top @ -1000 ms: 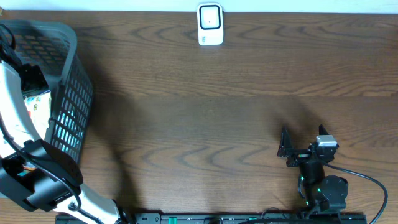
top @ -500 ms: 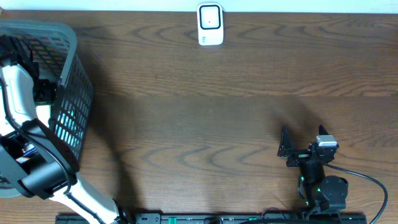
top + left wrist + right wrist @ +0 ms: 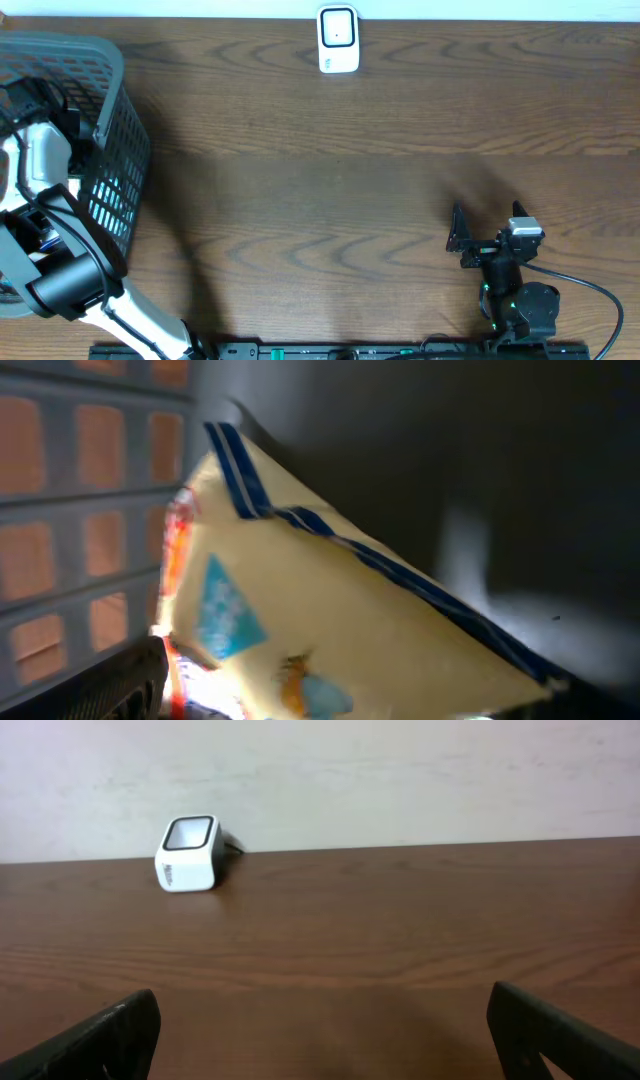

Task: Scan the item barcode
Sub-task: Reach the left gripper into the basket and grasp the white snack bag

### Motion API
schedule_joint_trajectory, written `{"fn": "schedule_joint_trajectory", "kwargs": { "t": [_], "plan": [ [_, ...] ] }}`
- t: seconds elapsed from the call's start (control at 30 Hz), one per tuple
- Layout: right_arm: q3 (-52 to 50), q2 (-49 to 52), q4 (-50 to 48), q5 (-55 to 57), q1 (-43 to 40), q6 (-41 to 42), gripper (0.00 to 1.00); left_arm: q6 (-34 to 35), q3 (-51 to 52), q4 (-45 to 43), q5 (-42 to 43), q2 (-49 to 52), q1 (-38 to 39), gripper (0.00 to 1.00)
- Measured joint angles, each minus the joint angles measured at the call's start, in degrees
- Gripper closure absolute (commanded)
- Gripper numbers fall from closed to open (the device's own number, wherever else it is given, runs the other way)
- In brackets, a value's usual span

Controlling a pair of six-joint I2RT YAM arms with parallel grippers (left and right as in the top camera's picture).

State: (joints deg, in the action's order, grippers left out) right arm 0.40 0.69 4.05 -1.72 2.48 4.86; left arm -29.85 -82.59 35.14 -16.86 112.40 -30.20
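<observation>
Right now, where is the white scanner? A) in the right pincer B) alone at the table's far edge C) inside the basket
B: the scanner stands alone at the far edge of the table, apart from the basket and the open right pincer.

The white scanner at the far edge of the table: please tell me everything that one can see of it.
The scanner is a small white box with rounded corners, plastic by its look. Its dark glossy window, framed in white, faces upward and seems slightly tilted. Small print marks one side, too small to read, and a dark part shows behind it. It stands on the brown wooden table, near the far edge by the pale wall. Only the table touches it; nothing else is close to it.
</observation>
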Motion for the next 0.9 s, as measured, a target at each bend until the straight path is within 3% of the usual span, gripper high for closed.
{"fn": "schedule_joint_trajectory", "kwargs": {
  "t": [0.5,0.63,0.9],
  "plan": [
    [0.0,0.0,0.0,0.0,0.0,0.0,0.01,0.44,1.73,-2.08,0.22,0.0,-5.25,0.05],
    [0.0,0.0,0.0,0.0,0.0,0.0,0.01,0.72,1.73,-2.62,2.08,0.0,-6.12,0.1],
    [0.0,0.0,0.0,0.0,0.0,0.0,0.01,1.31,1.73,-4.57,5.62,0.72,-6.1,0.35]
  ]
}}
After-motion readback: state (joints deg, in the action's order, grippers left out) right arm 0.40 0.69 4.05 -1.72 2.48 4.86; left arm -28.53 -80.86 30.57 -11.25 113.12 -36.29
